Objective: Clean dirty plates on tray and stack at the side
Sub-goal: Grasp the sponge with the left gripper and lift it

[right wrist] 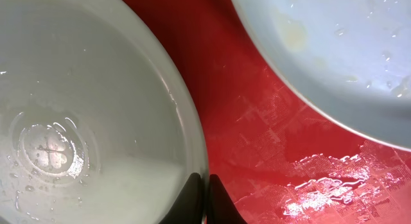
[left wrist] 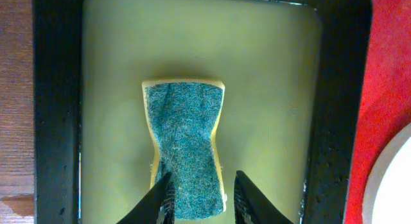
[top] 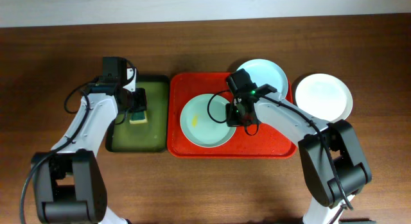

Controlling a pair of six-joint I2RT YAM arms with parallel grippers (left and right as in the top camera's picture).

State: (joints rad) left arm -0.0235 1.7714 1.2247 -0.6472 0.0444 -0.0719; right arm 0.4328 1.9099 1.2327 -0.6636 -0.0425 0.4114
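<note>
Item: mint-green plate [top: 204,121], on the tray [top: 270,146], right rim pinched between the jaws of our right gripper [right wrist: 205,182]. Sponge [left wrist: 185,140] in basin [left wrist: 58,121]: long axis straight ahead of our left gripper [left wrist: 203,180], jaws apart, hovering above its near end.

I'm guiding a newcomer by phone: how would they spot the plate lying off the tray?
Find the red tray in the middle of the wooden table. Just past its right edge, on bare wood, lies a white plate. Unlike the pale blue plate and the mint-green plate, it sits wholly off the tray.
</note>
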